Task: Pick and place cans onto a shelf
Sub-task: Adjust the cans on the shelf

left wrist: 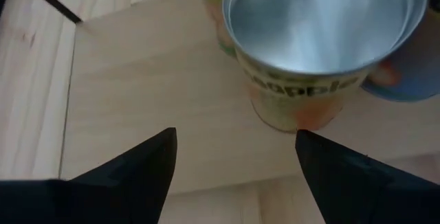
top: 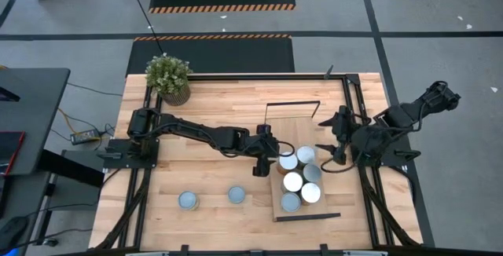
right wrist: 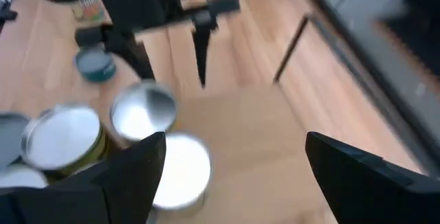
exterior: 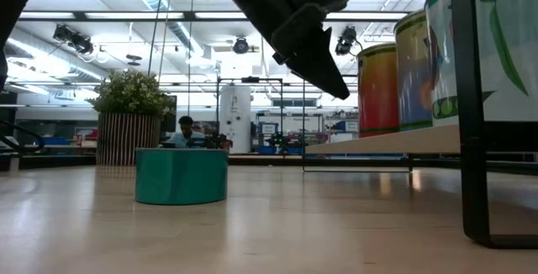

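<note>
Pale wood shelf point(top: 302, 130) with smooth matt grain and thin black metal end frames, 6 cans point(top: 301, 181) on the shelf with shiny metal tops and what look like printed paper labels, matt black left gripper point(left wrist: 234, 161) fingers beside the shelf.

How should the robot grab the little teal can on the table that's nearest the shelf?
I'd come straight down from above and pinch the teal can across its round side wall. It stands upright, short and wide, with a flat lid on top, and open table all around, so the fingers fit on both sides. The left gripper, open, is closest.
</note>
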{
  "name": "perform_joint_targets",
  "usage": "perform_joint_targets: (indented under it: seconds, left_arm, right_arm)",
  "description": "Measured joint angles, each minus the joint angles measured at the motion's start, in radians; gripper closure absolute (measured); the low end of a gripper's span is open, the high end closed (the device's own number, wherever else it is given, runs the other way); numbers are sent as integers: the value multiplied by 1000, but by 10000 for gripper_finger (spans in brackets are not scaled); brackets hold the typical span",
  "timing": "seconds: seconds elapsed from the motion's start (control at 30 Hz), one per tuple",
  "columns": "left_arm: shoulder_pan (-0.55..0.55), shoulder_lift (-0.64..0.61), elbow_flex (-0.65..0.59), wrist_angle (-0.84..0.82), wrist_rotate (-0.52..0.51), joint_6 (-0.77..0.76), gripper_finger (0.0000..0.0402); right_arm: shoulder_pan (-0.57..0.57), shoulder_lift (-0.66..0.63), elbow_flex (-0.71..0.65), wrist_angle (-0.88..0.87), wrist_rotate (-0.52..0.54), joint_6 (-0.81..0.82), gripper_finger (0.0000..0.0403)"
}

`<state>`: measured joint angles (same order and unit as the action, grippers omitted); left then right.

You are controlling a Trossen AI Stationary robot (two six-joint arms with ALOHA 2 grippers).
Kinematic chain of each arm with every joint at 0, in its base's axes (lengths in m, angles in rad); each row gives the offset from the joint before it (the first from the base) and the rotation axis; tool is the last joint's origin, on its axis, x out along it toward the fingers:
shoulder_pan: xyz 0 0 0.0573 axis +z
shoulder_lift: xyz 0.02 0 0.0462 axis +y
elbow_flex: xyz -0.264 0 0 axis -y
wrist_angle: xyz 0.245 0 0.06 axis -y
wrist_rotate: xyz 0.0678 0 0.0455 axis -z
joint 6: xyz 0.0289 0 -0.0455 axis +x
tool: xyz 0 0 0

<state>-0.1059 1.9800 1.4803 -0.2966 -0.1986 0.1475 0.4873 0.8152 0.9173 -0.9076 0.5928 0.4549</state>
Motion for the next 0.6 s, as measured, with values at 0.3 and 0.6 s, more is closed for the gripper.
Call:
perform_joint_targets:
  seconds: [0.3, 0.6]
  left_arm:
    - [-6, -25, -1, -108, -29, -39, 100]
    - [-10, -48, -1, -143, -25, -53, 100]
  right_arm:
    - [-20, 93, -13, -214, -343, 232, 46]
    - [-2, 196, -58, -293, -376, 294, 46]
